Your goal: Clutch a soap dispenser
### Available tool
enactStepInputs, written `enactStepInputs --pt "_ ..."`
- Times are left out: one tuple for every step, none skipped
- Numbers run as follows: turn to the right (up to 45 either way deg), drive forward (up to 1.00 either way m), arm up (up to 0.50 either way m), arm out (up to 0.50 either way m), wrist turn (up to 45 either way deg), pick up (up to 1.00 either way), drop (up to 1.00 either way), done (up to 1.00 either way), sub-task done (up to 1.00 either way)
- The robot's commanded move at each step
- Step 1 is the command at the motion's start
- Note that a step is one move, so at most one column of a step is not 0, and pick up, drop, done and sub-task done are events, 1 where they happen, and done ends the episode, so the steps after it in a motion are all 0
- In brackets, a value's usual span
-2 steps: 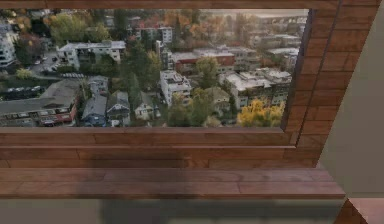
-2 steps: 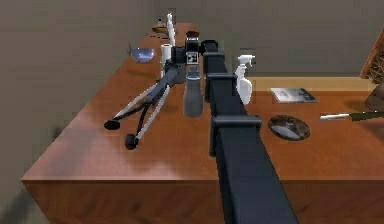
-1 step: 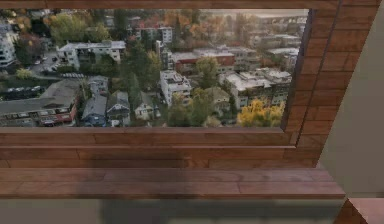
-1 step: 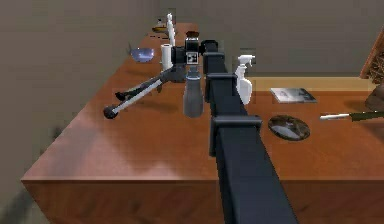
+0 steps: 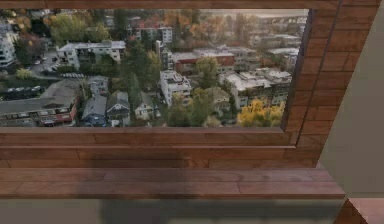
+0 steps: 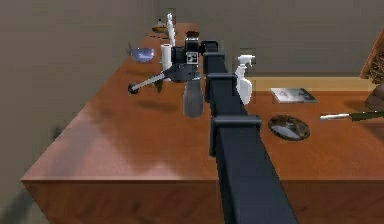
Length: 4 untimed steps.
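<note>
The table (image 6: 110, 150) ends nearest in a straight front edge, with bare wood to the left of the arm (image 6: 240, 150). Right of the arm lies a dark round disc (image 6: 287, 127). Farther out, the white soap dispenser (image 6: 243, 80) stands upright just right of the arm. The gripper (image 6: 138, 86) reaches toward the table's left edge; I cannot tell whether it holds anything. Beyond it sits a bluish bowl (image 6: 143, 52). Ahead, a wooden sill (image 5: 170, 180) runs below a window (image 5: 150, 70).

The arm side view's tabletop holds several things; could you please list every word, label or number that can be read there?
None can be read.
Flat white item on the wooden table: dark print, too small to read.
White pump bottle: no legible label.
</note>
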Motion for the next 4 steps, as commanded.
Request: enactStepInputs --pt "0.0 0.0 0.0 0.0 45.0 0.0 0.0 0.0 0.0" --pt "0.0 0.0 0.0 0.0 3.0 0.0 0.0 0.0 0.0" --pt "0.0 0.0 0.0 0.0 0.0 1.0 0.0 0.0 0.0" --pt "0.0 0.0 0.0 0.0 0.0 0.0 0.0 1.0 0.0"
